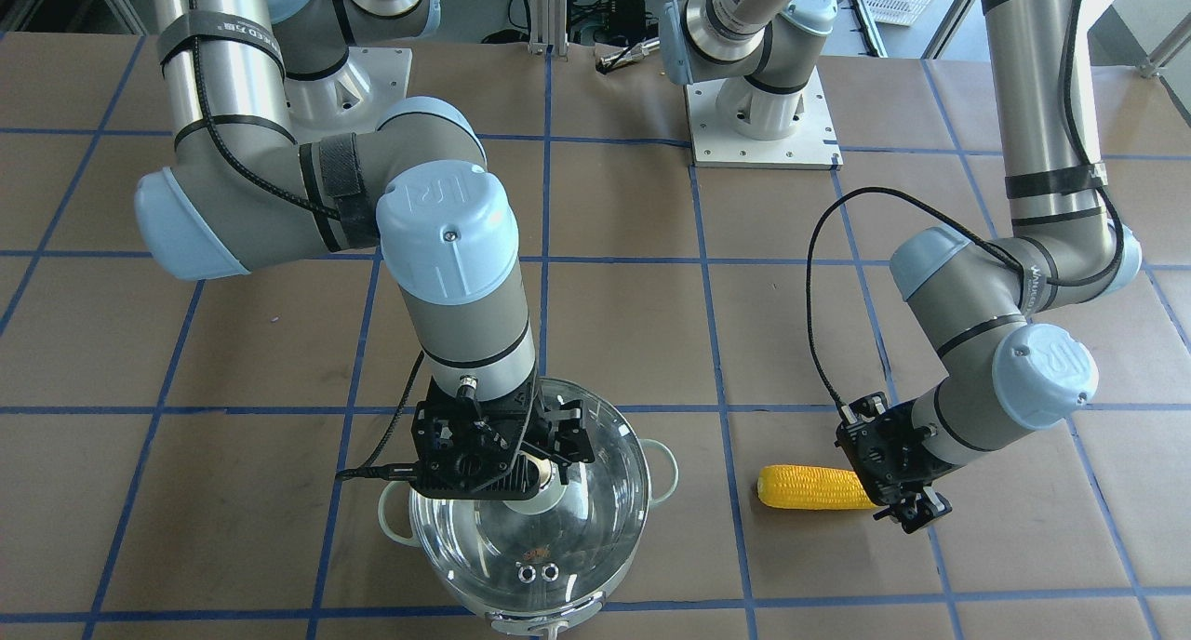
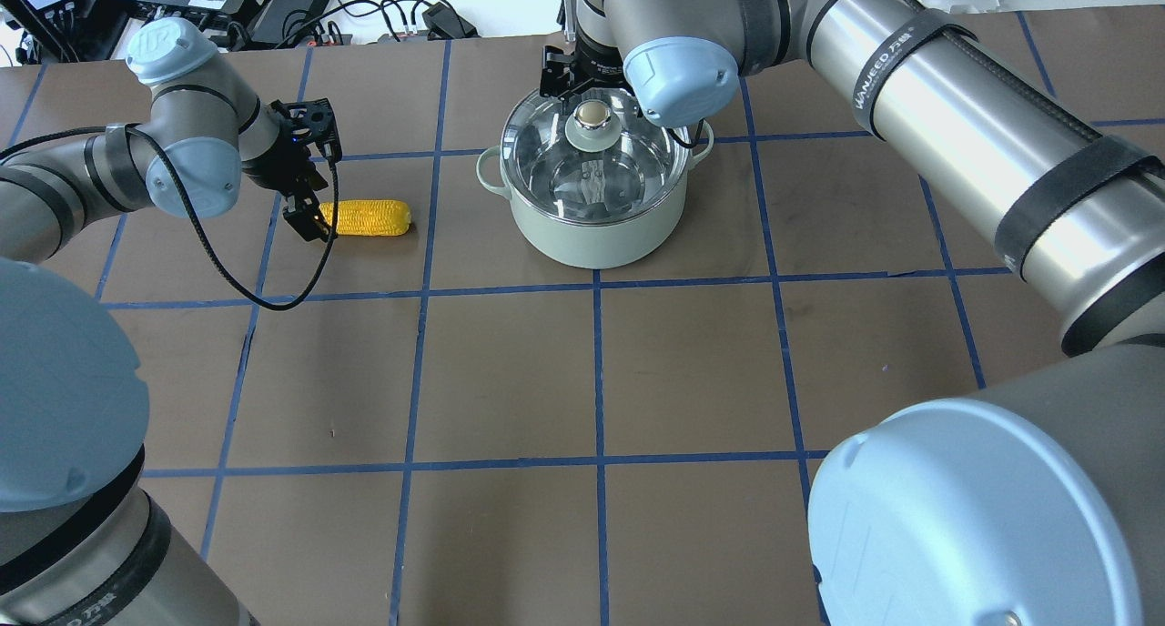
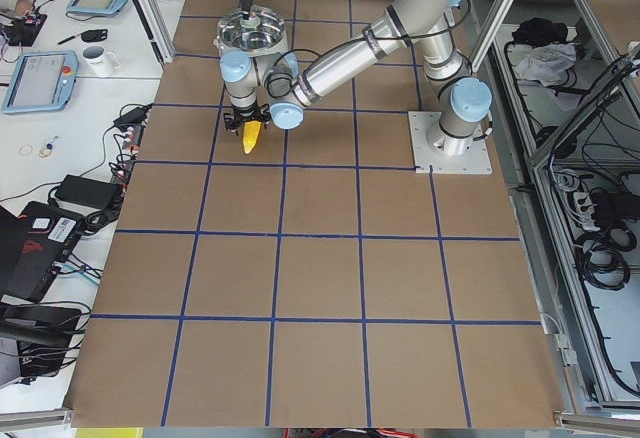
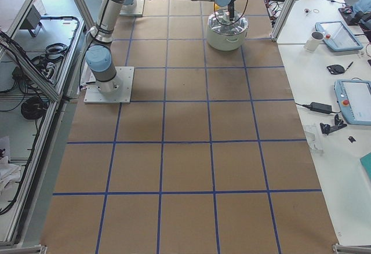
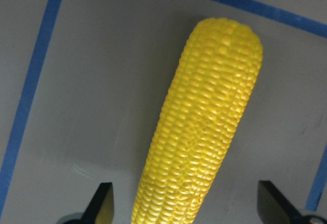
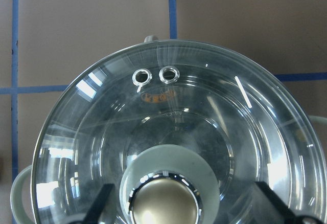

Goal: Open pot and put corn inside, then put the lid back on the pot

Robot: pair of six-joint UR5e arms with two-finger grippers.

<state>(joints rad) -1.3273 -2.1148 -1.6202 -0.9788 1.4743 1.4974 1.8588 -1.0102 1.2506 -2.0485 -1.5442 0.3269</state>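
On the worktop (image 2: 510,380), the corn (image 2: 369,217) lies flat to the robot's left of the pot (image 2: 596,239), apart from it, with its blunt end toward the pot. Its narrower end sits between the fingers of the left tool (image 2: 308,209), which are spread wide with a gap on either side of the cob. The lid (image 2: 596,166) sits on the pot. Its knob (image 2: 592,114) lies between the spread fingers of the right tool (image 6: 185,211), which hangs over it, neither finger touching the knob.
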